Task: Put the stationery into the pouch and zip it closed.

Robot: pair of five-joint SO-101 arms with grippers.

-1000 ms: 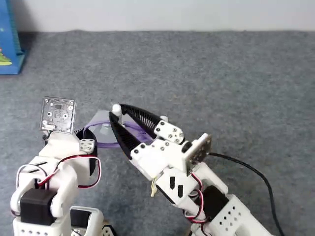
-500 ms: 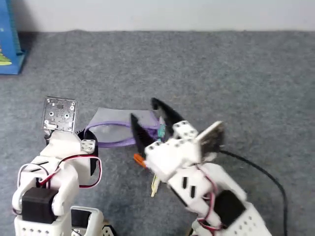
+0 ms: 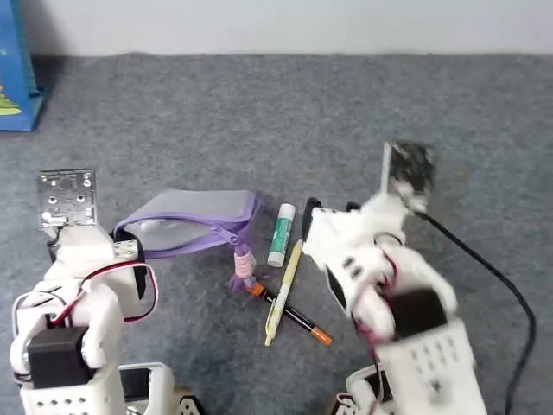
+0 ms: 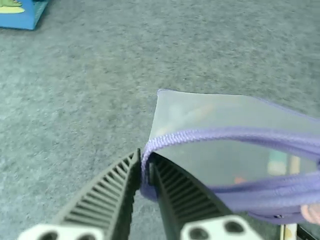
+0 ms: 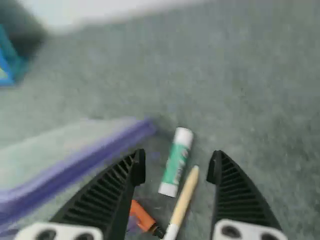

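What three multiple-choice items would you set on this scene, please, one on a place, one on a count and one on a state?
1. Where is the glue stick relative to the purple pouch?
A) inside it
B) on the carpet beside it
C) on top of it

2. How many pieces of stationery lie on the carpet outside the pouch?
A) one
B) three
C) five

3. What state is the right gripper in?
A) open
B) shut on the glue stick
C) shut on the pouch

Answers:
1 B, the stick lies on bare carpet just off the pouch's end.
2 B, there are the glue stick, a cream pen and a black pen with orange ends.
3 A, its jaws stand wide apart and grip nothing.
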